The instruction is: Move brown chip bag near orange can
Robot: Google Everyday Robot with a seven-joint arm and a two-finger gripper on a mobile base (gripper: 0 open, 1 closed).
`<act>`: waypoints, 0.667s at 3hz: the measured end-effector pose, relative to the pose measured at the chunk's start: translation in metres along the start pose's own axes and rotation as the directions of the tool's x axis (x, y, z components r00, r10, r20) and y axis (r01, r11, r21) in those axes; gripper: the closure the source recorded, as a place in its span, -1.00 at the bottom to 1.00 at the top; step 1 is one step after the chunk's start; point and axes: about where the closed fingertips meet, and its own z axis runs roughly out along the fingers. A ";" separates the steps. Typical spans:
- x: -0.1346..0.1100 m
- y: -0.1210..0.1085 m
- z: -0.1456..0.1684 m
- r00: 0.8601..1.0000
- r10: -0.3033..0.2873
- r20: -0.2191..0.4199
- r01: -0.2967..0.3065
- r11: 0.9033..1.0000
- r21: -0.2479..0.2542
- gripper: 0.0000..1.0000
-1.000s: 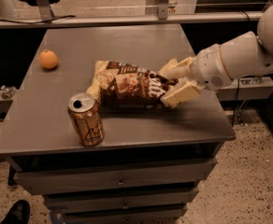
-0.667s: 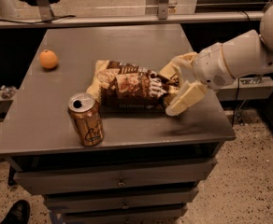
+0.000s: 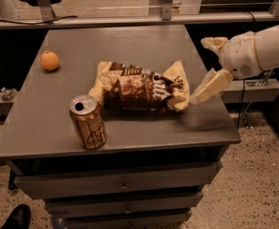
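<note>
The brown chip bag (image 3: 139,87) lies flat on the grey table (image 3: 130,42), its left end close to the orange can (image 3: 88,122), which stands upright near the table's front left edge. My gripper (image 3: 210,67) is at the table's right side, just right of the bag's right end and lifted off it. Its cream fingers (image 3: 211,86) are spread apart and hold nothing.
A small round orange fruit (image 3: 49,60) sits at the table's left. Drawers (image 3: 120,185) are below the tabletop. A shelf rail runs behind the table, and a shoe (image 3: 16,217) shows at the bottom left on the speckled floor.
My gripper has let go of the bag's right end, opened wider and pulled back to the right and up. The bag and can have stayed in place.
</note>
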 end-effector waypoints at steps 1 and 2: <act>0.016 -0.044 -0.040 0.999 0.008 0.046 -0.012 0.995 0.095 -1.00; 0.006 -0.059 -0.053 0.998 -0.012 0.062 0.004 0.991 0.131 -1.00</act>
